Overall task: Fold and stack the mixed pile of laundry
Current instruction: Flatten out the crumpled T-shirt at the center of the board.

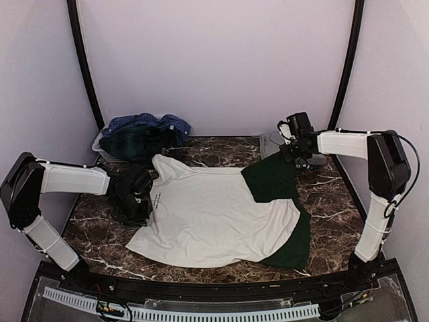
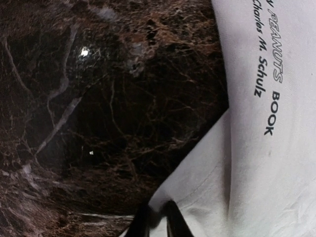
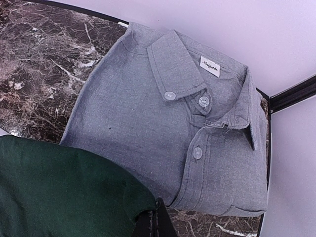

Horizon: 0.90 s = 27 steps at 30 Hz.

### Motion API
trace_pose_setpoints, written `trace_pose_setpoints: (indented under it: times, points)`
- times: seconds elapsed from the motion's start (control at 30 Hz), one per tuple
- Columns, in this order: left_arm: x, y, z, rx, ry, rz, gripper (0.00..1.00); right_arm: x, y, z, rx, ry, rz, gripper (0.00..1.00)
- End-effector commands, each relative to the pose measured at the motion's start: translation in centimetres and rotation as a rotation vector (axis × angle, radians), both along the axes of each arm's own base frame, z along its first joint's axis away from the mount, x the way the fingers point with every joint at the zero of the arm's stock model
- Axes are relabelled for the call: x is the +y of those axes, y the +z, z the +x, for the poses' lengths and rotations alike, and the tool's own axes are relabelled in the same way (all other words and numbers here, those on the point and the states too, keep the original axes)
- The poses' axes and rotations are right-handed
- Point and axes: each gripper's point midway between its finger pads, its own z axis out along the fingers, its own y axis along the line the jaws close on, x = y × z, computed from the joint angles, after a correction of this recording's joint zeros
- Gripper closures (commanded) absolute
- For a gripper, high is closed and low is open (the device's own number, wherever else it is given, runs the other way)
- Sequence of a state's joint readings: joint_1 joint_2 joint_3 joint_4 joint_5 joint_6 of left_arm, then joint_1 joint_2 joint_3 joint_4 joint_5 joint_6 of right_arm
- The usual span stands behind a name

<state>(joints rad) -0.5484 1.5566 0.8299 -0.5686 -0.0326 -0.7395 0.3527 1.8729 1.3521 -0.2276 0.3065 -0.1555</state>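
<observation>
We are pinching the tee (image 1: 214, 215): left tool (image 2: 157, 223) on its white edge, right tool (image 3: 154, 220) on its green sleeve (image 3: 59, 187); either shallow bite could be slipping free.

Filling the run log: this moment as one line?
step: folding white tee | left gripper: at tee edge | right gripper: shut on green sleeve | grey shirt: folded

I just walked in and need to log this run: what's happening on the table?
Two robot arms are working on a white T-shirt with dark green sleeves, spread flat on the brown marble table. The left gripper pinches its white edge; the right gripper is shut on one green sleeve, near a folded grey button-down shirt. More clothes sit in a pale plastic basket at the back left.
</observation>
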Motion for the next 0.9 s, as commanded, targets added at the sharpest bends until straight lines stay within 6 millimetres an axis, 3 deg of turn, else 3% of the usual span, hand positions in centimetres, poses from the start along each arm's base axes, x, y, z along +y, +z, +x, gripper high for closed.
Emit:
trace_pose_setpoints:
  times: [0.0, 0.1, 0.17, 0.47, 0.57, 0.7, 0.77, 0.8, 0.83, 0.87]
  points:
    - [0.7, -0.3, -2.3, 0.047, 0.027, -0.009, 0.97, 0.0, 1.8, 0.7, -0.049, -0.005, 0.017, 1.00]
    - [2.0, 0.0, -5.1, 0.090, 0.062, -0.012, 1.00, 0.0, 1.9, 0.7, -0.049, -0.002, 0.020, 1.00]
    - [3.2, 1.0, -6.2, 0.077, 0.104, 0.012, 1.00, 0.1, 1.9, 0.7, -0.051, -0.002, 0.020, 1.00]
    - [5.1, 4.8, -10.1, 0.054, 0.317, -0.069, 1.00, -0.1, 1.9, 0.7, -0.049, 0.000, 0.006, 1.00]
    - [5.5, 5.2, -12.2, 0.090, 0.353, -0.103, 1.00, 0.1, 2.0, 0.7, -0.046, 0.008, 0.011, 1.00]
    - [5.2, 5.0, -13.2, 0.098, 0.337, -0.159, 1.00, 0.3, 2.3, 0.4, -0.038, 0.018, 0.026, 1.00]
    - [4.8, 4.9, -12.7, 0.094, 0.318, -0.163, 0.90, 0.4, 2.3, 0.1, -0.031, 0.023, 0.031, 1.00]
    - [4.7, 5.4, -12.0, 0.067, 0.321, -0.161, 0.78, 0.5, 2.3, 0.0, -0.029, 0.026, 0.036, 1.00]
    - [4.7, 5.7, -11.3, 0.048, 0.313, -0.150, 0.73, 0.6, 2.2, -0.2, -0.024, 0.031, 0.040, 1.00]
    - [4.6, 7.1, -9.5, -0.030, 0.315, -0.150, 0.63, 0.7, 2.2, -0.2, -0.020, 0.036, 0.043, 1.00]
